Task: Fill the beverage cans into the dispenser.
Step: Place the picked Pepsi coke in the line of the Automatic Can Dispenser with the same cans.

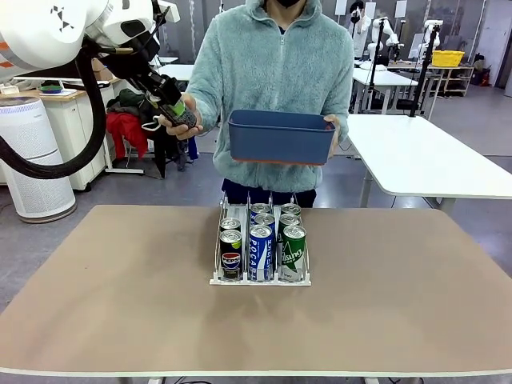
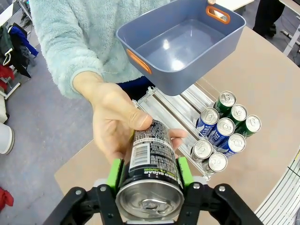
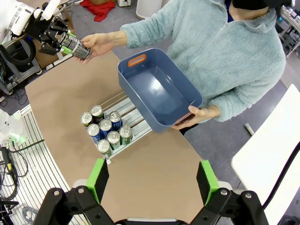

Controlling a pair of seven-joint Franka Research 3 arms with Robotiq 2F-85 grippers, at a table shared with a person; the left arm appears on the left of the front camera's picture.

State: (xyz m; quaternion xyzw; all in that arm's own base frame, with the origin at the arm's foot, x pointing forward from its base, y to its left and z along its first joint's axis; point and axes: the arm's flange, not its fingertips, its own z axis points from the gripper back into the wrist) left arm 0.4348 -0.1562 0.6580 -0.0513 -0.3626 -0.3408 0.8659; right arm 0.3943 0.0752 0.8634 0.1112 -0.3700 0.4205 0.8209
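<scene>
My left gripper (image 1: 174, 106) is raised at the back left, shut on a black beverage can (image 2: 151, 154) with its silver top facing the wrist camera. The person's hand (image 2: 115, 119) cradles that can's far end. On the table's middle stands the dispenser (image 1: 218, 280) with several cans in its three lanes: dark ones (image 1: 231, 258) on the left, blue-and-white ones (image 1: 261, 252) in the middle, green ones (image 1: 294, 252) on the right. My right gripper (image 3: 152, 180) hangs open high above the table with nothing between its fingers. That view takes in the dispenser (image 3: 136, 119) and the held can (image 3: 77, 47).
The person stands at the far side and holds an empty dark blue bin (image 1: 280, 136) with orange handles above the dispenser's rear end. The brown tabletop (image 1: 120, 288) around the dispenser is bare. White tables and a white cylinder stand behind.
</scene>
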